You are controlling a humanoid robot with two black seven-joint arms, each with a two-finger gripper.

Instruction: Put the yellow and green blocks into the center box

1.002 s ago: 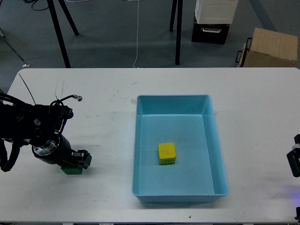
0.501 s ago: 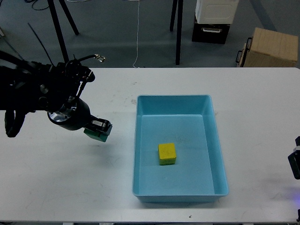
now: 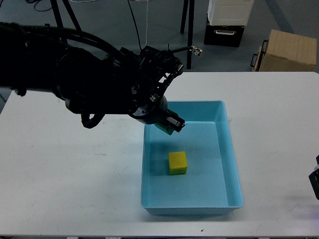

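A light blue box (image 3: 231, 164) sits at the middle of the white table. A yellow block (image 3: 177, 163) lies inside it, left of its center. My left gripper (image 3: 169, 124) is shut on a green block (image 3: 164, 128), of which only a sliver shows under the fingers. It holds the block in the air over the box's far left corner. My left arm is large and dark across the upper left of the view. Only a small dark part of my right arm (image 3: 314, 182) shows at the right edge: a finger of its gripper.
The white table (image 3: 75, 174) spreads around the box. Beyond its far edge are black stand legs (image 3: 189, 35), a black-and-white case (image 3: 225, 22) and a cardboard box (image 3: 286, 50) on the floor.
My left gripper has lifted the green block from the table's left front and carried it right and up, from beside the box to over its far left corner.
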